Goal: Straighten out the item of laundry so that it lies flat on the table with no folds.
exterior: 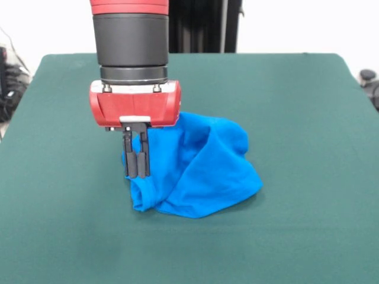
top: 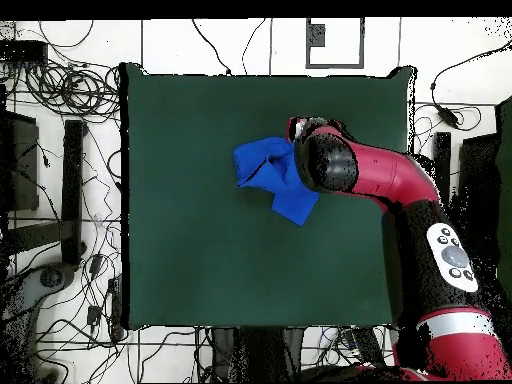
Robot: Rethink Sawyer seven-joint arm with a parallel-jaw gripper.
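Observation:
The bright blue T-shirt (exterior: 201, 171) lies bunched in a heap near the middle of the dark green table (exterior: 302, 106). Its left edge is drawn up off the table. My gripper (exterior: 137, 168) hangs at a tilt over that left edge. Its two black fingers (exterior: 144, 157) stand close together with blue cloth pinched between them. In the overhead view the shirt (top: 262, 163) shows as a crumpled shape partly under my red wrist (top: 328, 162), which hides the fingers. The table (top: 200, 250) is much bigger than the shirt.
Bare green felt surrounds the shirt on all sides. Cables and dark equipment (top: 60, 180) lie on the floor beyond the table's edges. My red arm (top: 420, 200) reaches in over the table's right side in the overhead view.

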